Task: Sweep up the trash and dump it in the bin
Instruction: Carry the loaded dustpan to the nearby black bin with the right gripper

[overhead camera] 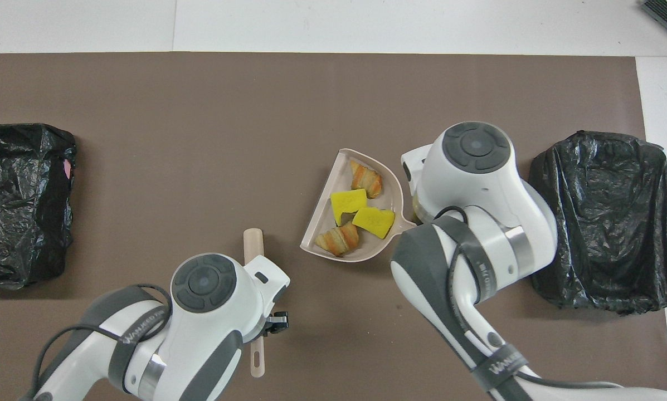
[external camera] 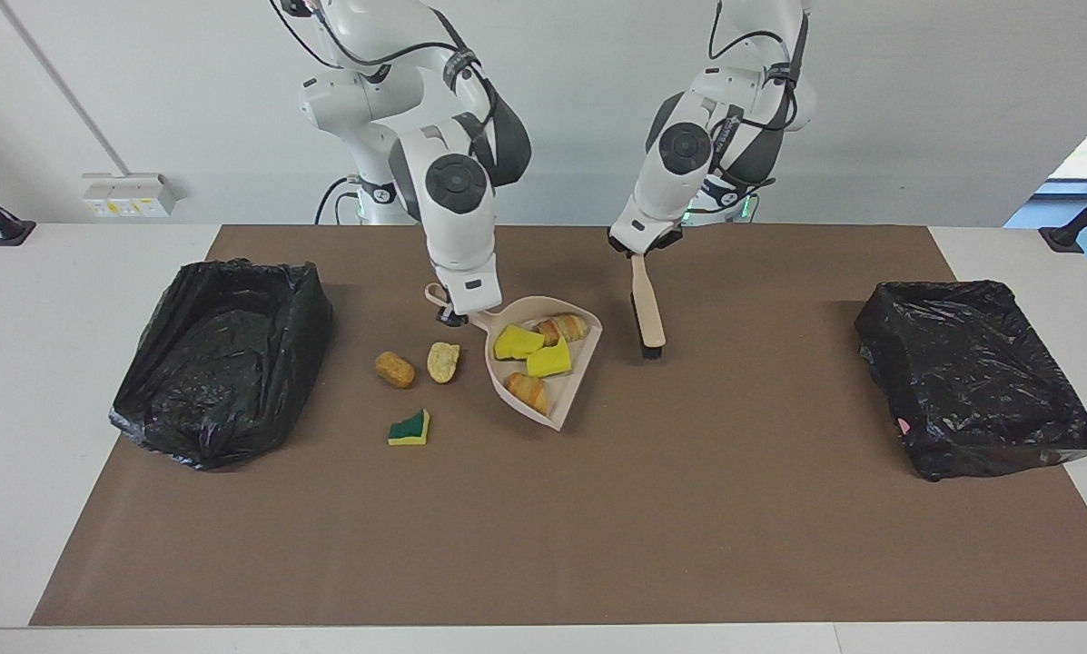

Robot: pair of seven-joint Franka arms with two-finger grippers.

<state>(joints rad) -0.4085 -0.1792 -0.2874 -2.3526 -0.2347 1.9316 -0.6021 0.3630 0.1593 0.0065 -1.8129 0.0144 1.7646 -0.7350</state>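
My right gripper (external camera: 452,315) is shut on the handle of the beige dustpan (external camera: 557,400), which holds two yellow sponge pieces (external camera: 518,342) and two orange bread-like lumps (external camera: 527,391). In the overhead view the dustpan (overhead camera: 323,225) shows beside the right arm, whose gripper is hidden there. On the mat beside the pan, toward the right arm's end, lie an orange lump (external camera: 394,369), a tan lump (external camera: 443,361) and a green-and-yellow sponge piece (external camera: 410,428). My left gripper (external camera: 638,252) (overhead camera: 271,326) is shut on the beige hand brush (external camera: 647,313) (overhead camera: 253,245), bristles pointing down at the mat.
A bin lined with a black bag (external camera: 221,359) (overhead camera: 600,217) stands at the right arm's end of the brown mat. A second black-bagged bin (external camera: 974,377) (overhead camera: 21,200) stands at the left arm's end.
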